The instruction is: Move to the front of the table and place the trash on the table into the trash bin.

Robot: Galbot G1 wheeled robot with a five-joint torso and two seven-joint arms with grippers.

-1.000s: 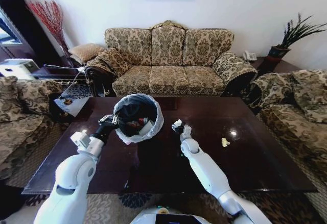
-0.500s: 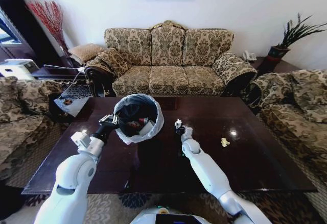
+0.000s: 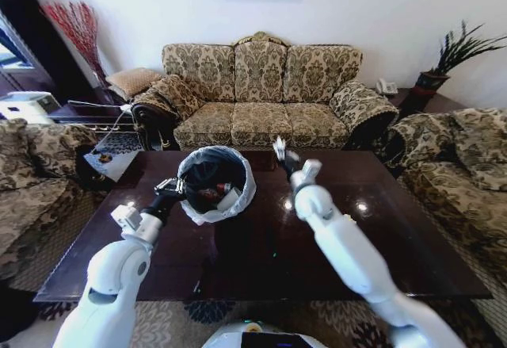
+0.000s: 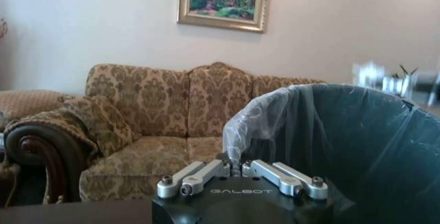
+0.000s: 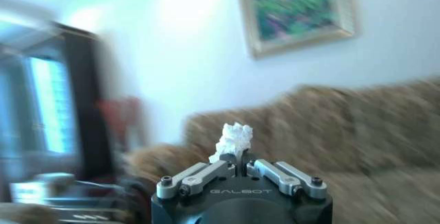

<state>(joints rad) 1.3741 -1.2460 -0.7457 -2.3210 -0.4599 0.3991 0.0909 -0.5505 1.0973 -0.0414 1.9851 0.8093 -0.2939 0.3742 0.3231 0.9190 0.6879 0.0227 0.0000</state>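
Note:
The trash bin (image 3: 212, 180), black with a whitish bag liner, stands on the dark glossy table (image 3: 261, 261) left of centre. My left gripper (image 3: 171, 187) is shut on its near-left rim; the left wrist view shows the fingers (image 4: 206, 175) closed against the bag edge of the bin (image 4: 343, 141). Inside the bin lie a red-labelled bottle (image 3: 223, 189) and a white cup (image 3: 230, 200). My right gripper (image 3: 280, 150) is raised above the table, right of the bin, shut on a crumpled white paper (image 5: 232, 137), the trash in its fingers (image 5: 199, 175).
A patterned sofa (image 3: 261, 94) runs along the table's far side, with armchairs at the left (image 3: 32, 174) and right (image 3: 467, 166). A potted plant (image 3: 447, 63) stands at the back right. A bright light reflection (image 3: 361, 206) lies on the tabletop right of my arm.
My right arm has risen from the tabletop with the crumpled paper and swung up toward the sofa side. The left gripper and the bin have stayed put.

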